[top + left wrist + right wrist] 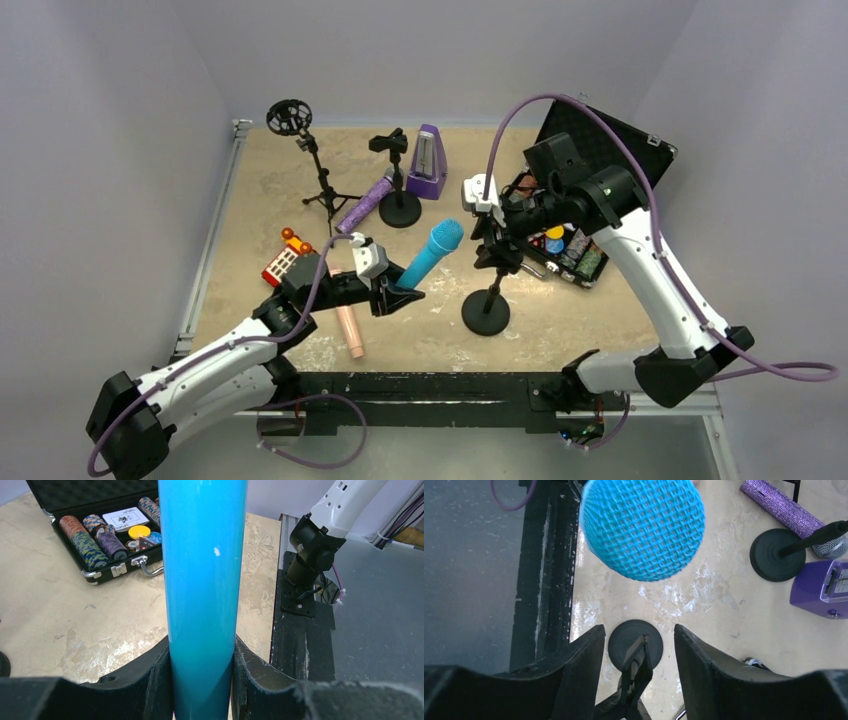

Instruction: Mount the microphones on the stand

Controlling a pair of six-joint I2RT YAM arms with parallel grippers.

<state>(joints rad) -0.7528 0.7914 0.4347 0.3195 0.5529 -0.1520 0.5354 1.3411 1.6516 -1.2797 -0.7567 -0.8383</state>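
Observation:
My left gripper (395,295) (202,650) is shut on the lower handle of the cyan-blue microphone (432,255) (202,580), held tilted with its mesh head (642,527) up toward the right. The near stand (486,313) has a round black base and a black clip (636,665) on top. My right gripper (492,240) (639,630) is open, its jaws either side of that clip with gaps showing. The pink microphone (349,325) lies on the table under my left arm. The glittery purple microphone (365,205) (781,507) lies beside a second stand's base (400,210).
A purple metronome (428,163) (819,587) stands at the back. A tripod stand with a round shock mount (290,117) is back left. An open black case of poker chips (600,150) (107,530) sits at the right. A red and orange toy (285,260) lies left.

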